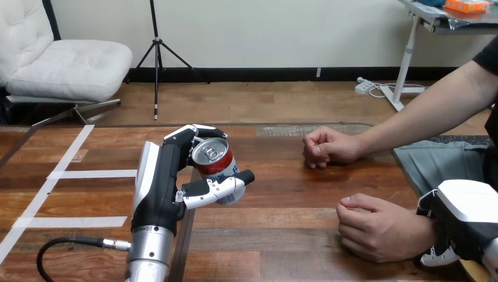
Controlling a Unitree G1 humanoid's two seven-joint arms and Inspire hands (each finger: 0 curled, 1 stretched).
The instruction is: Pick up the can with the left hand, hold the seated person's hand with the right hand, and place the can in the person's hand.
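Note:
My left hand (158, 188) is shut on a red and white can (216, 169). The can stands upright with its silver top showing, fingers behind it and the thumb across its front, over the table's left middle. At the lower right my right hand (467, 220) sits over the wrist of the person's near hand (376, 229). Its fingers (437, 255) curl under that wrist. This near hand is a loose fist resting on the table. The person's far hand (326, 147), also a fist, rests near the table's middle, to the right of the can.
The wooden table (282, 200) has white tape strips (70, 222) on its left part. The person's forearm (423, 114) reaches in from the upper right. A bare stretch of wood lies between the can and both of the person's hands.

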